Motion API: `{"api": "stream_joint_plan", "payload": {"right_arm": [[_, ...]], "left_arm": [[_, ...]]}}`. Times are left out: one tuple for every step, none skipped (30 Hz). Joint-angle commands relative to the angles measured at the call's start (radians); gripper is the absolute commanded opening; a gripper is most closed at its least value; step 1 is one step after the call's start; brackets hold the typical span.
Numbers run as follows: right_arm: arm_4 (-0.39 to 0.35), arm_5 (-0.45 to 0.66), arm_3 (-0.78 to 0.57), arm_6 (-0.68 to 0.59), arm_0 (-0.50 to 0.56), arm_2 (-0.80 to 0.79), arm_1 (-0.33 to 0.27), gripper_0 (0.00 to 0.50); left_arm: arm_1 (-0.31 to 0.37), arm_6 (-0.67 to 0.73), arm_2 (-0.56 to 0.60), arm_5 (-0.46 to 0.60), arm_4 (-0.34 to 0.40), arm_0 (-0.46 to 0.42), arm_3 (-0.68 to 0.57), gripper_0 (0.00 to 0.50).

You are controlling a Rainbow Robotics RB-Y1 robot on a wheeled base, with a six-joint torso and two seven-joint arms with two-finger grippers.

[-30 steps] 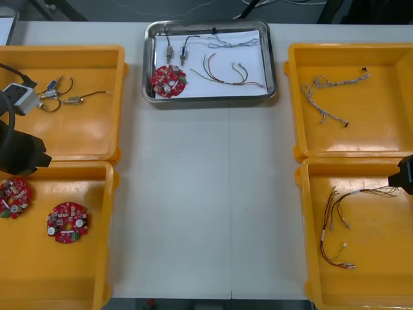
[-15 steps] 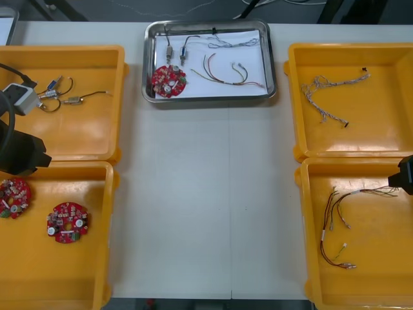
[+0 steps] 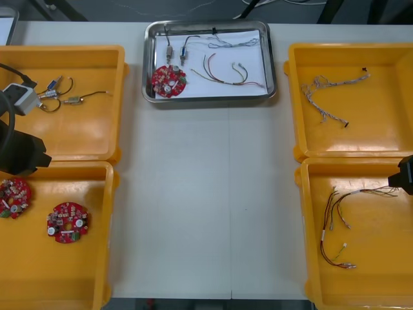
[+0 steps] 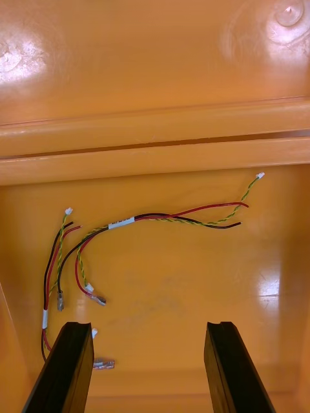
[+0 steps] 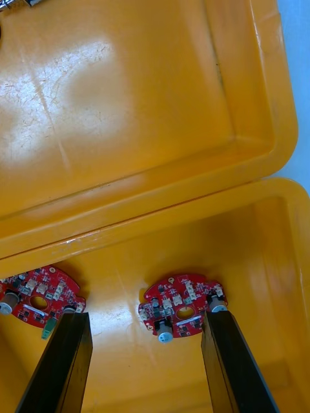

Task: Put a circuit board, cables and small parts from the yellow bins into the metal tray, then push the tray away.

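The metal tray (image 3: 272, 64), white inside, sits at the table's far middle. It holds a round red circuit board (image 3: 169, 81), red and yellow cables (image 3: 226, 72), a thin cable and small metal parts (image 3: 170, 51). My left gripper (image 5: 143, 317) is open over the near left yellow bin (image 5: 258, 258), with a circuit board (image 5: 181, 306) below its fingertips and another board (image 5: 40, 297) beside it. My right gripper (image 4: 147, 327) is open above the near right bin (image 4: 161, 271), just short of the red and yellow cables (image 4: 148, 219).
The far left bin (image 3: 97, 135) holds small metal parts with cables (image 3: 58, 93). In the far right bin (image 3: 381, 129) lies a twisted blue and white cable (image 3: 329, 90). My left arm (image 3: 19, 152) and right arm (image 3: 406, 174) are at the table's side edges.
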Motion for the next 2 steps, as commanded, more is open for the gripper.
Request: {"api": "stream_joint_plan", "payload": {"right_arm": [[0.009,-0.008,-0.006,0.026,0.014,0.008,0.008,0.500],[0.009,-0.008,-0.006,0.026,0.014,0.008,0.008,0.500]], "left_arm": [[0.039,0.039,0.033,0.006,0.007,0.018,-0.030,0.500],[0.039,0.039,0.033,0.006,0.007,0.018,-0.030,0.500]]}}
